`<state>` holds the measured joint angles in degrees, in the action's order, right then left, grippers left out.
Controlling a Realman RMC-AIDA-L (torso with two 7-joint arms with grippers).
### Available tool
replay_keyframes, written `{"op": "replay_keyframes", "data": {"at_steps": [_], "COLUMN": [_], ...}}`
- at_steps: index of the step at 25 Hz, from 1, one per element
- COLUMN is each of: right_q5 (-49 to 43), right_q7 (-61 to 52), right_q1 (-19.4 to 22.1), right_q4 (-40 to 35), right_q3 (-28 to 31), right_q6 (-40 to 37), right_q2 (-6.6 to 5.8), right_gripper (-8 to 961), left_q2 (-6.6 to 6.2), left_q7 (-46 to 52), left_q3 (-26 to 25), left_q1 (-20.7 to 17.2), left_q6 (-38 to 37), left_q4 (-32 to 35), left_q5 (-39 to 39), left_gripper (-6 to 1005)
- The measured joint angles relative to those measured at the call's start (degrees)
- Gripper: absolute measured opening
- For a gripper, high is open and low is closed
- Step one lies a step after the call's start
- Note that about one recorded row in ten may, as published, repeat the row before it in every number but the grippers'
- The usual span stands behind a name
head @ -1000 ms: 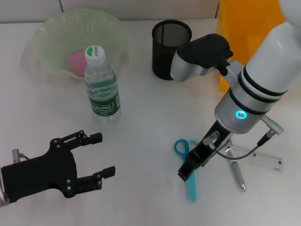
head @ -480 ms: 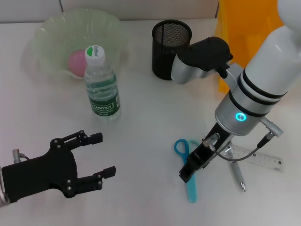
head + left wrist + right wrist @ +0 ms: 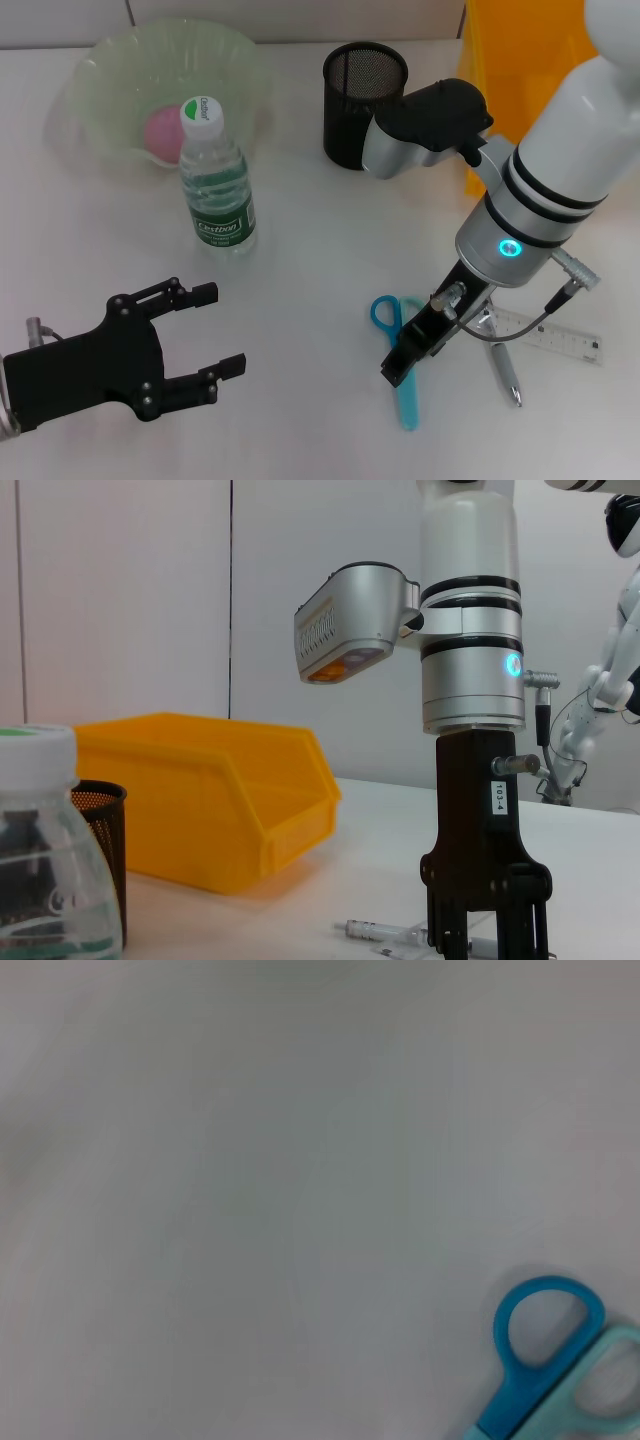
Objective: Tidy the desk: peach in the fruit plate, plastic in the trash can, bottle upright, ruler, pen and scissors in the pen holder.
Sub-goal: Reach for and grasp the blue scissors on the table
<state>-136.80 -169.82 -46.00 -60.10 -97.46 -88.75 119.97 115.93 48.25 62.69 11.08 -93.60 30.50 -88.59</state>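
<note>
A pink peach [image 3: 158,130] lies in the pale green fruit plate [image 3: 100,60] at the back left. Just in front of the plate the bottle [image 3: 216,190] stands upright. The black mesh pen holder [image 3: 365,90] is at the back centre. Blue scissors [image 3: 388,312] lie on the desk at front right, with the pen [image 3: 506,373] and the clear ruler [image 3: 555,338] beside them. My right gripper [image 3: 400,366] hangs just over the scissors' blades, fingers slightly apart in the left wrist view [image 3: 487,935]. My left gripper [image 3: 205,340] is open at front left. Plastic is in view.
An orange bin [image 3: 515,60] stands at the back right, beside the pen holder. The right arm's wrist camera hangs between them. The right wrist view shows only bare desk and the scissors' handles [image 3: 545,1355].
</note>
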Motion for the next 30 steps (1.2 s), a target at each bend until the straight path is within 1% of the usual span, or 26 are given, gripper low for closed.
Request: {"op": "replay_keyframes", "data": {"at_steps": [16,22,30], "right_q5": [0.17,0.22,0.22], "right_q7": [0.0,0.0,0.0], "right_q1": [-0.23,-0.49,-0.66], "right_q4": [0.26,0.51,0.63], "right_q3": [-1.33,-1.35,-1.19], "right_q6": [0.19,0.22,0.29], "right_q2": [0.0,0.0,0.0], "right_gripper": [636,595,513], "left_q2": [0.06,0.09,0.04], "left_q7": [0.0,0.0,0.0], "left_q3": [-0.03,-0.03,-0.03], "left_q1": [-0.04,-0.14,-0.18], "left_q6": [0.45,0.45,0.44], "left_q4": [-0.09,-0.09,-0.11], "left_q5": [-0.53,-0.53,-0.53], "left_gripper": [769,767,766]}}
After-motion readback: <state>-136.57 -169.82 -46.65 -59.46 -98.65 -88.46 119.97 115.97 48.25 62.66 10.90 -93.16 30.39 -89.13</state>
